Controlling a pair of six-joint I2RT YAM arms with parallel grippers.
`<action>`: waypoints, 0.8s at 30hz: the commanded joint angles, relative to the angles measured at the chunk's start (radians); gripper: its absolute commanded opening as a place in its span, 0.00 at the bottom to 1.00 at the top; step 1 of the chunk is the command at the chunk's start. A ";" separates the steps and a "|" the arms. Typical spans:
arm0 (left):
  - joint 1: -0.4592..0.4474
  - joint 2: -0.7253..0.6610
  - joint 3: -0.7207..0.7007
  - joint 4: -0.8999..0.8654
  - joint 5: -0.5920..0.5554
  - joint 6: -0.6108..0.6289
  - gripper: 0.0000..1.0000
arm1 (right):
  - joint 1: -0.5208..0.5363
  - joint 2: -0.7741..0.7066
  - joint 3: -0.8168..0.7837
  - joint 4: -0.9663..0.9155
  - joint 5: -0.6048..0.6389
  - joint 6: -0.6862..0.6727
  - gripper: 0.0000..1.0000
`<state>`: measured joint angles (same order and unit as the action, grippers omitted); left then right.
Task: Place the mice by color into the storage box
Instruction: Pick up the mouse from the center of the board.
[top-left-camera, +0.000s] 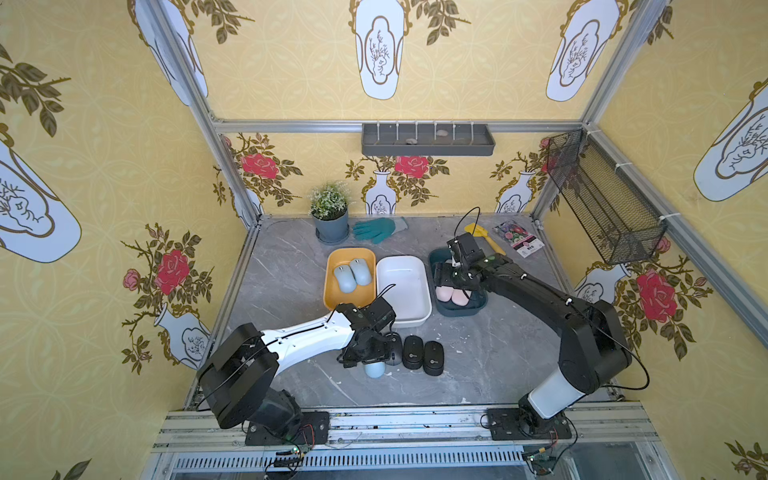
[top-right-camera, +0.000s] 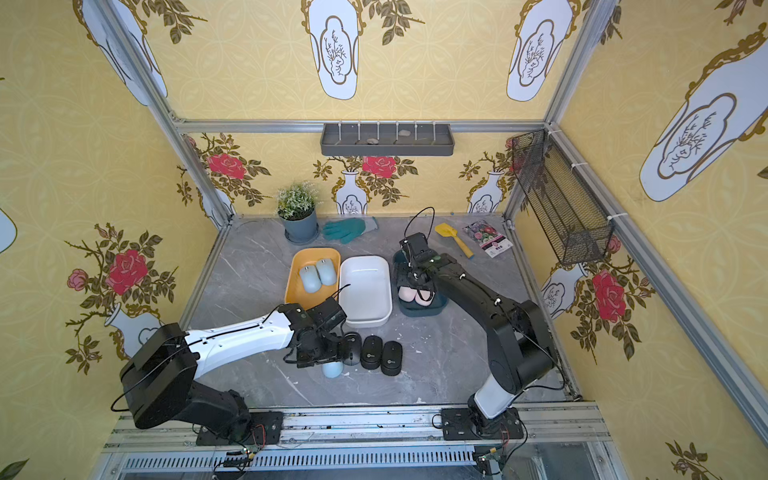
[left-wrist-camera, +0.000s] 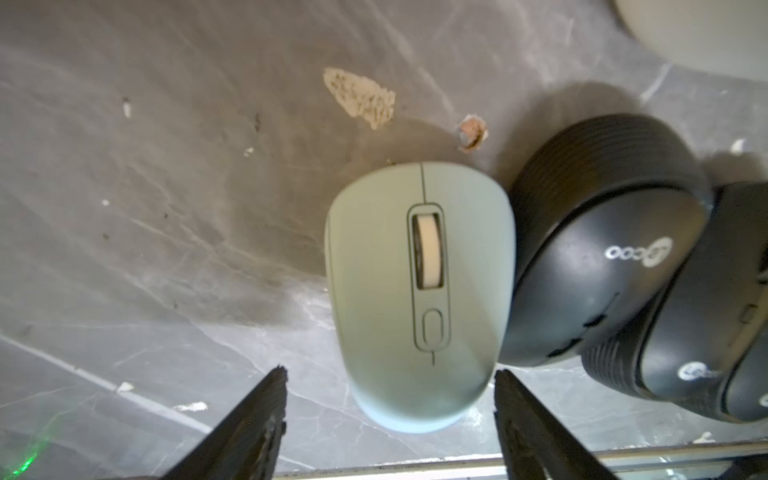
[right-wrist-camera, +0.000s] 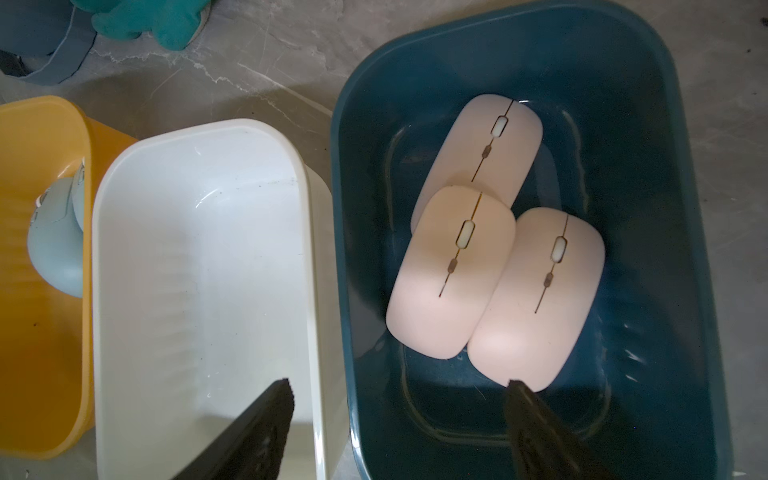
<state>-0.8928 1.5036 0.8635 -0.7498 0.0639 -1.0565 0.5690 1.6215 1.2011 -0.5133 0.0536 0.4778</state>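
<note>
One pale blue mouse (left-wrist-camera: 419, 291) lies on the grey table, touching a black mouse (left-wrist-camera: 602, 249). My left gripper (left-wrist-camera: 390, 372) is open, with one finger on each side of the blue mouse's rear end and a gap on one side. In both top views this gripper (top-left-camera: 368, 359) hangs over that mouse (top-left-camera: 375, 370), beside three black mice (top-left-camera: 413, 352) in a row. Two pale blue mice (top-left-camera: 345, 277) sit in the yellow box (top-left-camera: 351, 250). Three pink mice (right-wrist-camera: 449, 274) lie in the teal box (right-wrist-camera: 665, 249). My right gripper (right-wrist-camera: 400, 382) is open and empty above the rims of the teal box and the white box (right-wrist-camera: 199, 270).
The white box (top-left-camera: 403, 291) stands between the yellow box and the teal box (top-left-camera: 461, 311). A potted plant (top-left-camera: 330, 212), a green glove (top-left-camera: 376, 229), a yellow trowel (top-left-camera: 484, 237) and a seed packet (top-left-camera: 519, 240) lie along the back wall. A mesh basket (top-left-camera: 602, 199) hangs on the right wall.
</note>
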 joint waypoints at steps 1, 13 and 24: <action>0.000 0.015 -0.009 0.002 -0.001 -0.014 0.79 | 0.000 0.008 0.006 0.033 -0.005 -0.005 0.82; 0.002 0.074 0.021 -0.047 -0.056 -0.022 0.78 | -0.001 0.029 0.014 0.033 -0.012 -0.012 0.82; 0.031 0.114 0.029 -0.006 -0.066 0.039 0.80 | -0.003 0.034 0.008 0.027 0.000 -0.018 0.82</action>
<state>-0.8635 1.6043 0.8894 -0.7616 0.0063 -1.0473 0.5682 1.6512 1.2114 -0.4973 0.0456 0.4698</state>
